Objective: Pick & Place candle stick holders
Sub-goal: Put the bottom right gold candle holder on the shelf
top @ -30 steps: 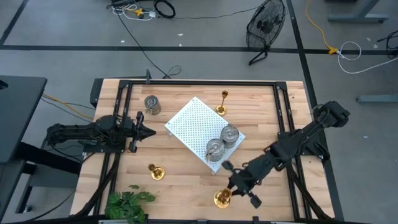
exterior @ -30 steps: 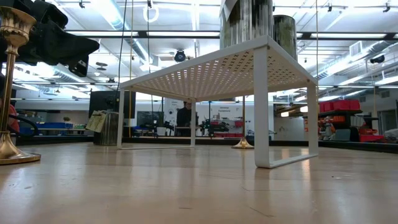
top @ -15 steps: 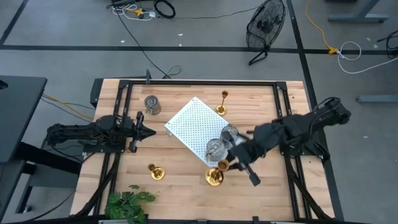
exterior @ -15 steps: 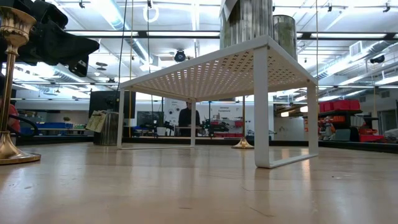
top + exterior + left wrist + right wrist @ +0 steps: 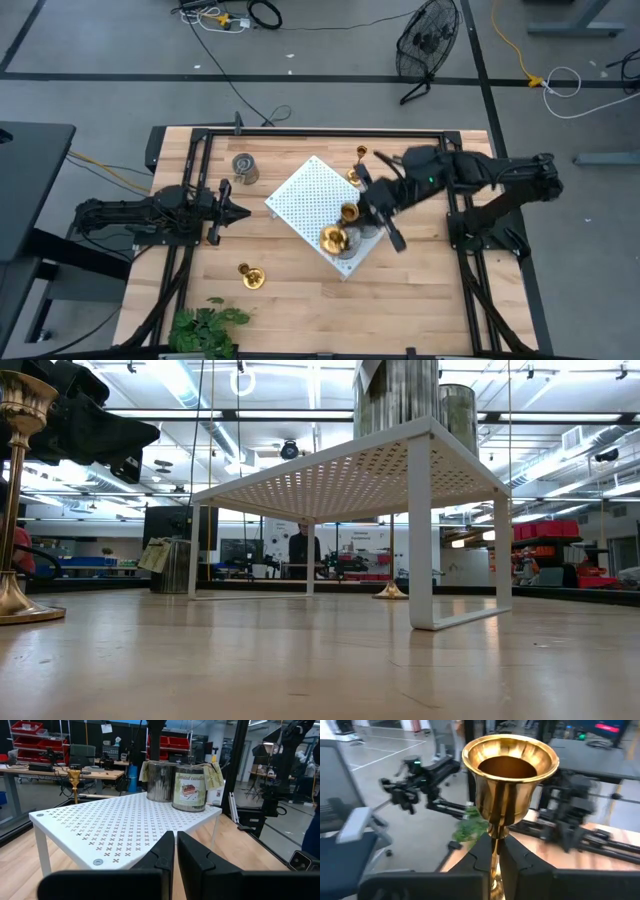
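Observation:
My right gripper [image 5: 352, 222] is shut on a brass candle stick holder [image 5: 336, 236] above the white perforated board [image 5: 305, 195]. Its cup fills the right wrist view [image 5: 510, 765]. Two silver-grey holders [image 5: 189, 787] stand on the board's near right corner, partly hidden under the gripper in the high view [image 5: 350, 250]. A third silver one [image 5: 243, 167] stands on the table at the far left. Two more brass ones stand on their round bases, one at the far side [image 5: 357, 165] and one near left [image 5: 250, 277]. My left gripper [image 5: 243, 211] is shut and empty left of the board. My right gripper pinches the brass holder's thin stem [image 5: 495, 842] between its two fingers, just below the cup. The fingers come from the table's right side and lie across the stem. The holder is lifted clear over the board, its round base [image 5: 333, 238] toward the near side.
A green plant [image 5: 205, 325] lies at the table's near left corner. A dark frame [image 5: 320, 133] runs around the table top. Bare wood shows near the front edge [image 5: 400, 300]. A person stands far off in the room [image 5: 297, 550].
My right gripper has lifted the brass holder off the table near the front edge. It has carried it toward the far edge and a little left, and now holds it over the white board beside the two silver holders. The gripper has stayed shut on it.

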Robot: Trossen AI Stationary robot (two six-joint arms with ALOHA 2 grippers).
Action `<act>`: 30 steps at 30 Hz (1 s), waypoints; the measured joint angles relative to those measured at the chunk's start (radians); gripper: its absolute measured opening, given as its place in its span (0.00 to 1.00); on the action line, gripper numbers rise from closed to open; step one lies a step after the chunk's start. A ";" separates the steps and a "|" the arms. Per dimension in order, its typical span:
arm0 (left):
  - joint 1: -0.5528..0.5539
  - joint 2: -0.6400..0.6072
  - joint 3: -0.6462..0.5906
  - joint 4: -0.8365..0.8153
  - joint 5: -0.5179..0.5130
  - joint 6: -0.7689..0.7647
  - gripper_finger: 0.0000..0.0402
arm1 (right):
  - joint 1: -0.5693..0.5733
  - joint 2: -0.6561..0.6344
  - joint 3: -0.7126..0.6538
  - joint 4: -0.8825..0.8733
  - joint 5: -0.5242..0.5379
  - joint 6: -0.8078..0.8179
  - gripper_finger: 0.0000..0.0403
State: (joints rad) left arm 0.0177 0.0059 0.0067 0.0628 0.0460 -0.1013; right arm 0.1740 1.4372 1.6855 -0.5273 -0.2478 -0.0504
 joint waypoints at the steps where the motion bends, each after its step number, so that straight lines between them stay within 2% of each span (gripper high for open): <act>1: 0.000 0.000 0.000 0.000 0.000 0.000 0.06 | -0.019 0.000 0.000 0.000 -0.008 -0.007 0.04; 16: 0.000 0.000 0.000 0.000 0.000 0.000 0.06 | -0.294 0.006 -0.018 -0.007 -0.068 -0.077 0.04; 30: 0.000 0.000 0.000 0.000 0.000 0.000 0.06 | -0.417 0.116 -0.019 0.046 -0.094 -0.099 0.04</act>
State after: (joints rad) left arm 0.0176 0.0060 0.0069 0.0630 0.0461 -0.1014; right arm -0.2431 1.5532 1.6661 -0.4809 -0.3415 -0.1490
